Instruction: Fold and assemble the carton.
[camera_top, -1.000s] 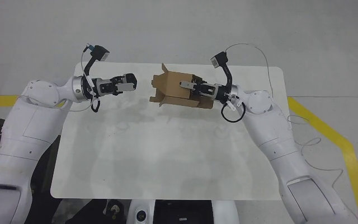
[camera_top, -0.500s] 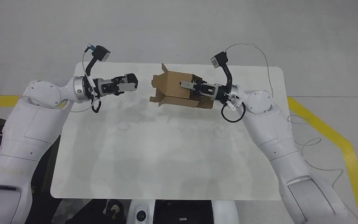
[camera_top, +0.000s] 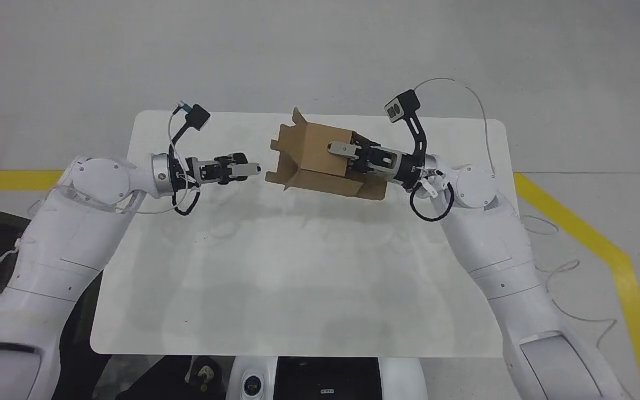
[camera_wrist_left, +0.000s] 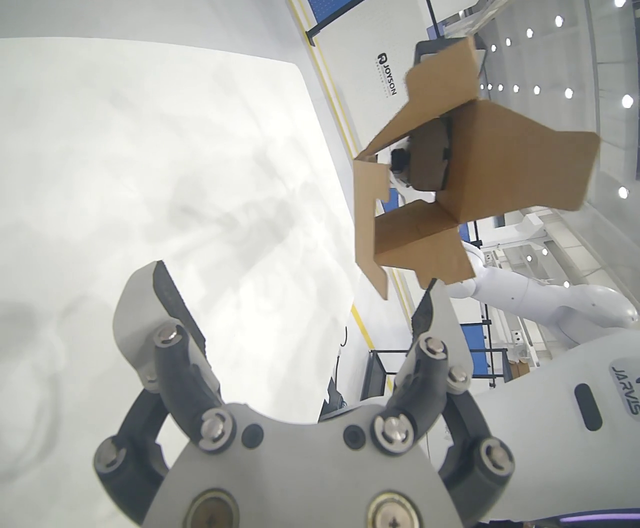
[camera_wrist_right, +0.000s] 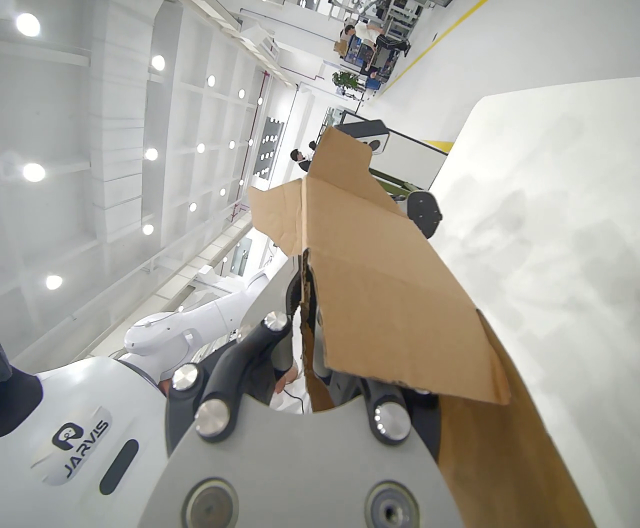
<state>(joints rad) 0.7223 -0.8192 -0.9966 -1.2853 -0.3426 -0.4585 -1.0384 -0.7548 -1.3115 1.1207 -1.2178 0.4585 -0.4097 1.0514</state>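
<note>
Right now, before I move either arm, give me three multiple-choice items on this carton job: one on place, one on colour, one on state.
1. Where is the carton?
A. Folded flat on the floor.
B. Held up by the right end effector over the far side of the table.
C. Inside a bin.

2. What colour is the carton?
A. White.
B. Blue.
C. Brown.

3. How is the left end effector?
A. Open and empty.
B. Shut on a flap.
C. Shut on tape.

Answers:
1 B: its fingers clamp a carton wall, clear of the tabletop.
2 C: plain brown cardboard.
3 A: its fingers stand spread with nothing between them.
</note>
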